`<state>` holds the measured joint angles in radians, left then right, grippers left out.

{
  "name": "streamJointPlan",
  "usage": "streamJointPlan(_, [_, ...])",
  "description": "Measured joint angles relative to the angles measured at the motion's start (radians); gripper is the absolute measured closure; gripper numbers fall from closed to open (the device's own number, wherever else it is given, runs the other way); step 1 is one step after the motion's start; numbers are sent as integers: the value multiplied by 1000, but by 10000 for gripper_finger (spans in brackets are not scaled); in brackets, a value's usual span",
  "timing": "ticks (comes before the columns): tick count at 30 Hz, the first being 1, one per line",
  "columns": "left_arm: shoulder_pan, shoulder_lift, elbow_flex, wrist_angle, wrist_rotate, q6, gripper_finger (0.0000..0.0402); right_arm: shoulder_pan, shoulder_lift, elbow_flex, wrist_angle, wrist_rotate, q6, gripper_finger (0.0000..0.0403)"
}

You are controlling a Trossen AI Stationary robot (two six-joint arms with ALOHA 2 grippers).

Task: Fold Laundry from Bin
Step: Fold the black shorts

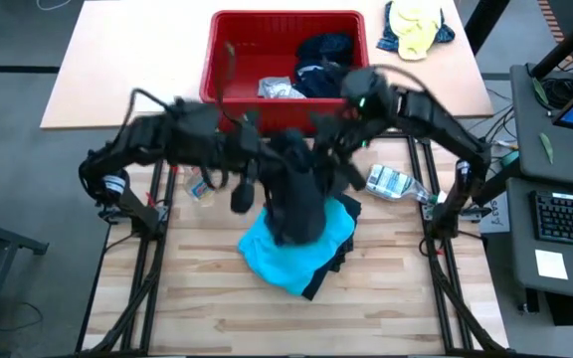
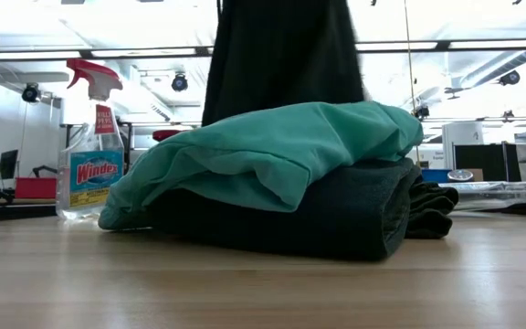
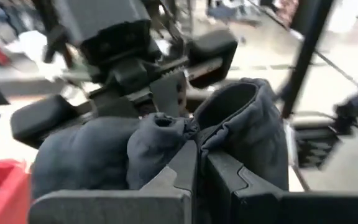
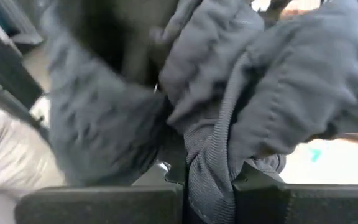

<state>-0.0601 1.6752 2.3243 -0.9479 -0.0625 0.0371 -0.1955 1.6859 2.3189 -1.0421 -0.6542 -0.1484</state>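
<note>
A dark grey garment (image 1: 294,194) hangs in the air between both arms, over a folded turquoise garment (image 1: 291,254) stacked on a dark one on the wooden table (image 1: 217,308). The left tool (image 3: 197,171) and right tool (image 4: 207,180) each pinch its cloth. Behind stands the red bin (image 1: 229,60) with more laundry inside. A spray bottle (image 2: 91,146) stands near the stack.

A folded stack (image 1: 301,254) lies before the bin (image 1: 217,60), spray bottle (image 1: 394,183) beside.

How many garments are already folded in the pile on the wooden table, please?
2 visible: a bright turquoise garment lying on top of a dark grey folded garment. The dark garment hanging from both grippers covers part of the pile; more may be hidden.
</note>
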Motion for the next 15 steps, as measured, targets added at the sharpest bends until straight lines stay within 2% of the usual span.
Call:
streamJointPlan(5, [-94, 7, -98, -20, -56, -31, 401, 155, -14, -108, -17, 134, 73, 384])
streamJointPlan(9, [-160, -16, -233, -11, -95, -87, 401, 274, -42, -237, -15, 247, 86, 384])
streamJointPlan(13, [-268, -44, -436, -9, -280, -146, 401, 387, -80, -420, -7, 354, 115, 384])
streamJointPlan(15, [-329, -69, -566, 52, -382, -186, 401, 449, -112, -542, 48, 418, 141, 384])
